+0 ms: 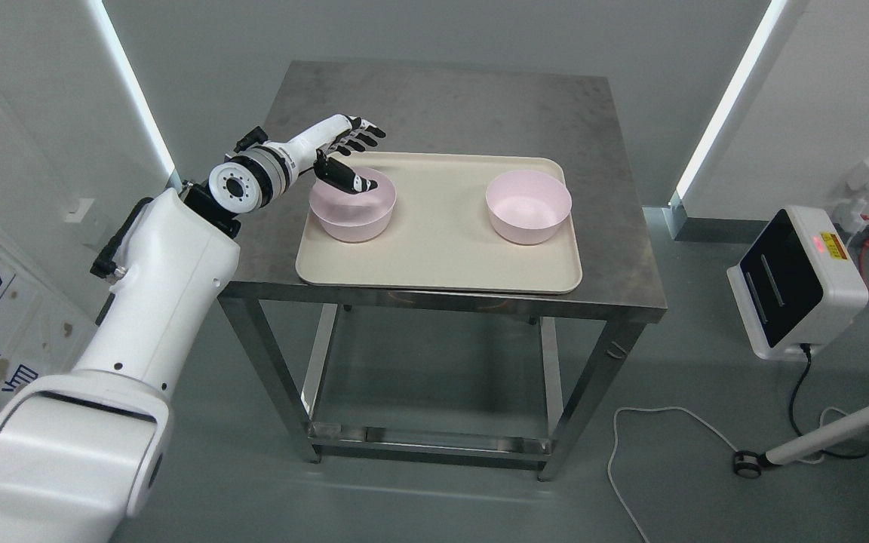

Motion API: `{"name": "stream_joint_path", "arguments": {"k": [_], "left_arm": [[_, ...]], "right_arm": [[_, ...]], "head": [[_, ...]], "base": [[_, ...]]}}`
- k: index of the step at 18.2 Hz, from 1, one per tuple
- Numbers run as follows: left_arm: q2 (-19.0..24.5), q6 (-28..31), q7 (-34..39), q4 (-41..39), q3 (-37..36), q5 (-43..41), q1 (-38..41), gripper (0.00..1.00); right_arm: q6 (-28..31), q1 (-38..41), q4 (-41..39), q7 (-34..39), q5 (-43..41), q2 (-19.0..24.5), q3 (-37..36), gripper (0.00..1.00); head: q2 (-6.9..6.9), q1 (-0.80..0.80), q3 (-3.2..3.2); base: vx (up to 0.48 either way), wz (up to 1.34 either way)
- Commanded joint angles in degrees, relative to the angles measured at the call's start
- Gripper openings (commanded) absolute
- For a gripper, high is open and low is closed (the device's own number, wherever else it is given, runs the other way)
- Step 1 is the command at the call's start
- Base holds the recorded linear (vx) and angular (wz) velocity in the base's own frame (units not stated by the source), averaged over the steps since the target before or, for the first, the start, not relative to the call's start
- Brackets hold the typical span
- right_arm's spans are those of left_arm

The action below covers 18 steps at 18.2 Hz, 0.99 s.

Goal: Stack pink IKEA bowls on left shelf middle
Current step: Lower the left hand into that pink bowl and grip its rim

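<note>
Two pink bowls stand on a cream tray (442,256) on a steel table. The left bowl (351,219) is at the tray's left end and the right bowl (529,207) at its right end, well apart. My left arm reaches in from the lower left, and my left hand (364,160) hovers at the far left rim of the left bowl. Its black fingers (363,138) are stretched out beyond the rim, while the thumb (344,176) dips inside the bowl. The hand is open and not closed on the rim. My right arm is out of view.
The steel table (449,105) has bare surface behind the tray and a lower shelf frame. A white device with a black panel (796,283) sits on the floor at the right, with cables and a white pole (834,430) nearby. Grey walls close in on both sides.
</note>
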Motion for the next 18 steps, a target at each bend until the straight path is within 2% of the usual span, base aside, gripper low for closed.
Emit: {"name": "stream_joint_path", "arguments": {"k": [1, 3, 5, 9, 13, 18], "left_arm": [[-0.13, 0.2, -0.06, 1.46, -4.57, -1.04, 0.11, 0.64], [-0.39, 0.64, 0.29, 1.46, -4.57, -1.04, 0.11, 0.6], [-1.09, 0.64, 0.64, 1.55, -4.22, -1.04, 0.11, 0.51], [-1.97, 0.55, 0.9, 2.34, -4.13, -1.04, 0.11, 0.41], [-2.76, 0.46, 2.04, 3.74, -4.31, -0.95, 0.11, 0.39], [-3.29, 0.11, 4.15, 3.83, -3.78, -0.95, 0.11, 0.29]], "right_arm": [[0.08, 1.67, -1.93, -0.04, 0.0, -1.0, -0.7, 1.0], [0.0, 1.67, -1.93, -0.04, 0.0, -1.0, -0.62, 1.0], [0.08, 1.67, -1.93, -0.04, 0.0, -1.0, -0.7, 1.0], [0.0, 1.67, -1.93, -0.04, 0.0, -1.0, -0.62, 1.0], [0.0, 1.67, -1.93, -0.04, 0.0, -1.0, -0.62, 1.0], [0.0, 1.67, -1.93, -0.04, 0.0, -1.0, -0.62, 1.0]], "head": [[0.0, 0.0, 0.0], [0.0, 0.0, 0.0], [0.0, 0.0, 0.0], [0.0, 0.0, 0.0], [0.0, 0.0, 0.0], [0.0, 0.0, 0.0]], "base": [[0.0, 0.0], [0.0, 0.0], [0.0, 0.0], [0.0, 0.0], [0.0, 0.0], [0.0, 0.0]]}}
